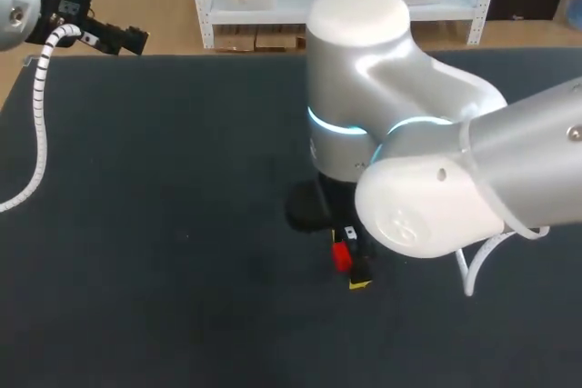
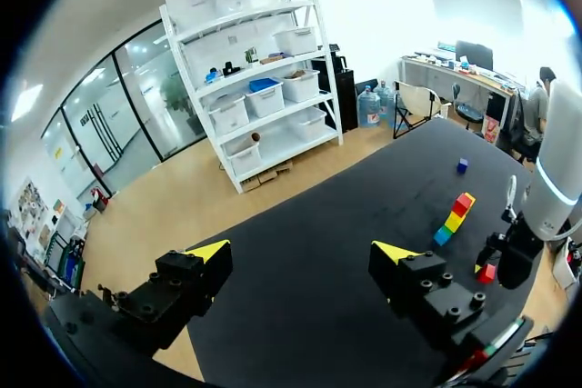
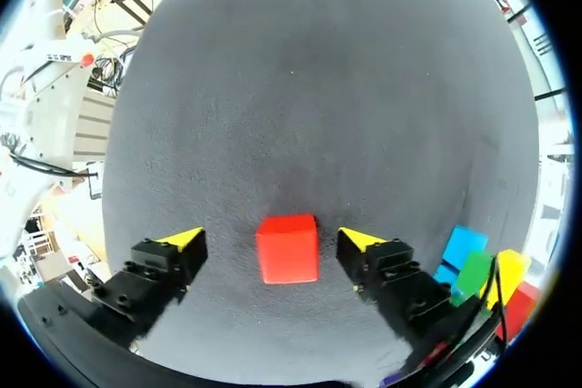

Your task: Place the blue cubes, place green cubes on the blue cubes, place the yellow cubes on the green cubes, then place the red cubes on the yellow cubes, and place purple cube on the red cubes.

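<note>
The left pincer hangs over the worktop's far left corner, wide open and empty. Near the middle, the right pincer straddles a red cube lying on the worktop, fingers spread and neither touching it. The cube sits closer to one finger, so I would centre first, lower until the tips flank its side faces, then close squarely. Just right of it stand the stepped cubes, blue, green, yellow, red. From overhead the right arm hides them, and their layering is hard to judge.
</note>
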Available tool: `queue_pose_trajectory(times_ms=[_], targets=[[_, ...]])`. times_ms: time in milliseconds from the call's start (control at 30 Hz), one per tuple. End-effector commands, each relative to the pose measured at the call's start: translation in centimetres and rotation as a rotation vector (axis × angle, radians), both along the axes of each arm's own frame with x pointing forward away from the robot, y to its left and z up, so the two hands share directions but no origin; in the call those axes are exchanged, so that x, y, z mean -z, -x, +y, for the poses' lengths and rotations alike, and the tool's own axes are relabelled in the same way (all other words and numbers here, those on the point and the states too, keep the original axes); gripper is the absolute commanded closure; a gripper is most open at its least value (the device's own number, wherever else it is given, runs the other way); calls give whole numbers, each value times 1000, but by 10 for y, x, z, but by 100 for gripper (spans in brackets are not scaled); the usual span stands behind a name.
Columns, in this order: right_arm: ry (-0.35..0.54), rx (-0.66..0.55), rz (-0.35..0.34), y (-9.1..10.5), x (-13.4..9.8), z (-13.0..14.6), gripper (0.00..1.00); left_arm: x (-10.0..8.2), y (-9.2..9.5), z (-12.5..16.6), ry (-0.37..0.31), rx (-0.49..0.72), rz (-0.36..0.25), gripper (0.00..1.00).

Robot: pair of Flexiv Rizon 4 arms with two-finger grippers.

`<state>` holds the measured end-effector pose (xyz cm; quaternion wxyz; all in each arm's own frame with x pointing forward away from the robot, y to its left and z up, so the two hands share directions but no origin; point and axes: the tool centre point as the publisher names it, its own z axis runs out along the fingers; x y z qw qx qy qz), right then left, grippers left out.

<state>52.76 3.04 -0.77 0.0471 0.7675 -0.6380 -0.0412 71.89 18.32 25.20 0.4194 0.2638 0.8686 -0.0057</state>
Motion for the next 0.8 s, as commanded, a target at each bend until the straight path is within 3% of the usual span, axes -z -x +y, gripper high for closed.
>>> queue_pose_trajectory(times_ms=[33,333,467,800], targets=[[1,6,-5,-2,3,0,59,1,-1,1,3,3,-1,0],[-12,23,-23,-4,-1,-1,73,1,-1,1,3,3,-1,0],[-15,28,-30,-4,-3,-2,98,1,-1,1,3,3,-1,0],[-22,70,-1,-6,-25,-23,100,1,-1,1,3,3,-1,0]])
